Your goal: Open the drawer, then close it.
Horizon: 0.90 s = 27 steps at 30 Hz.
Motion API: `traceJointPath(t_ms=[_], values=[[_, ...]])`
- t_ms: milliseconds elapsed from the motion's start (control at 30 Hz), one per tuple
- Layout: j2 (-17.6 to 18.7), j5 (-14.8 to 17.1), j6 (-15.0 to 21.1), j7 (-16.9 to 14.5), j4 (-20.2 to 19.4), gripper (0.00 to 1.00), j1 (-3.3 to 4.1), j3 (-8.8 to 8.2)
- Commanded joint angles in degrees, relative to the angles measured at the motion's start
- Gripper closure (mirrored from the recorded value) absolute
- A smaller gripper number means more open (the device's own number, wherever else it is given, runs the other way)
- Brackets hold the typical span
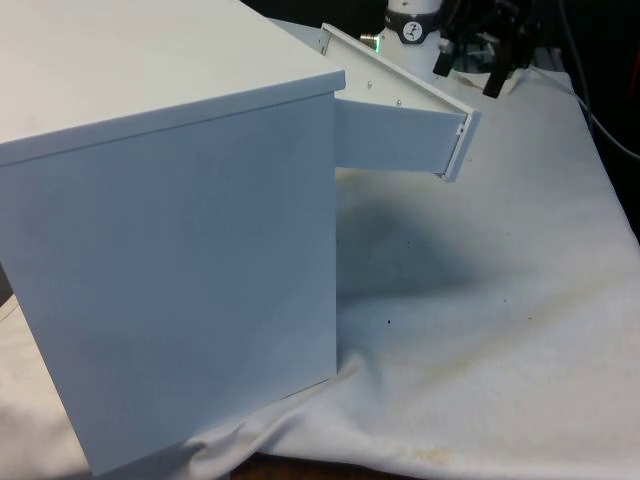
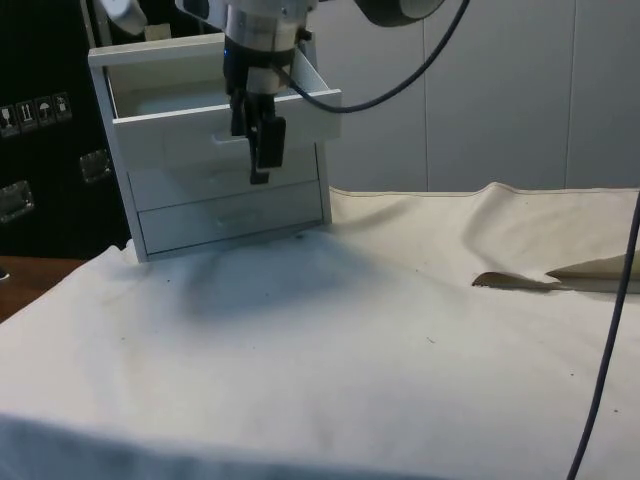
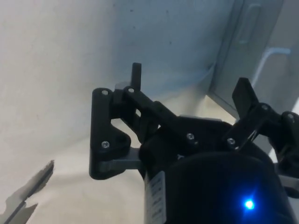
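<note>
A white chest of drawers [image 1: 180, 250] stands on the cloth, its plain side towards the front view. Its top drawer [image 1: 400, 135] is pulled out towards the front view's right. In the side view the top drawer [image 2: 180, 135] juts out over the two shut drawers [image 2: 230, 215] below. My black gripper [image 2: 257, 150] hangs just in front of the pulled-out drawer front, fingers pointing down. In the front view the gripper [image 1: 485, 65] sits just beyond the drawer's end. In the wrist view the gripper [image 3: 189, 84] is open, its fingers [image 3: 136, 74] holding nothing, with the chest's front [image 3: 252, 28] beyond them.
The white cloth [image 2: 330, 330] covers the table, with a raised fold [image 2: 520, 282] at the side view's right. A black cable [image 2: 610, 340] hangs down at the side view's right, and another cable [image 1: 600, 115] runs past the front view's right edge.
</note>
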Motion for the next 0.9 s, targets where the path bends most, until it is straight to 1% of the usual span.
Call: traceJointPath(t_ms=[0,33,67,267,300,333,533,567,600,767,800,833,867], values=[[0.06,-0.11,0.00,0.46,-0.11,0.00,0.00,0.34],[0.40,-1.26,0.00,1.89,0.00,0.00,0.11,0.63],[0.52,-1.32,0.06,2.23,-0.06,0.00,0.00,0.97],[0.92,-1.60,0.29,2.64,-0.06,0.00,-0.11,1.09],[0.74,-0.23,0.00,1.60,-0.23,0.00,-0.06,1.20],[1.09,-1.72,0.40,2.75,0.00,0.00,-0.17,1.03],[2.29,-4.01,0.80,4.35,-0.11,0.00,-0.57,0.29],[2.35,-2.98,0.29,3.78,-0.17,0.00,-0.40,0.40],[2.29,-4.24,0.86,4.35,-0.11,0.00,-0.63,0.11],[2.29,-4.93,0.80,4.30,-0.06,0.00,-0.80,-0.80],[2.29,-5.04,0.74,4.30,-0.06,0.02,-0.80,-0.92],[2.29,-3.95,0.29,3.78,-0.17,0.06,-0.69,-0.69],[2.29,-5.16,0.74,4.30,-0.06,0.06,-0.86,-0.97]])
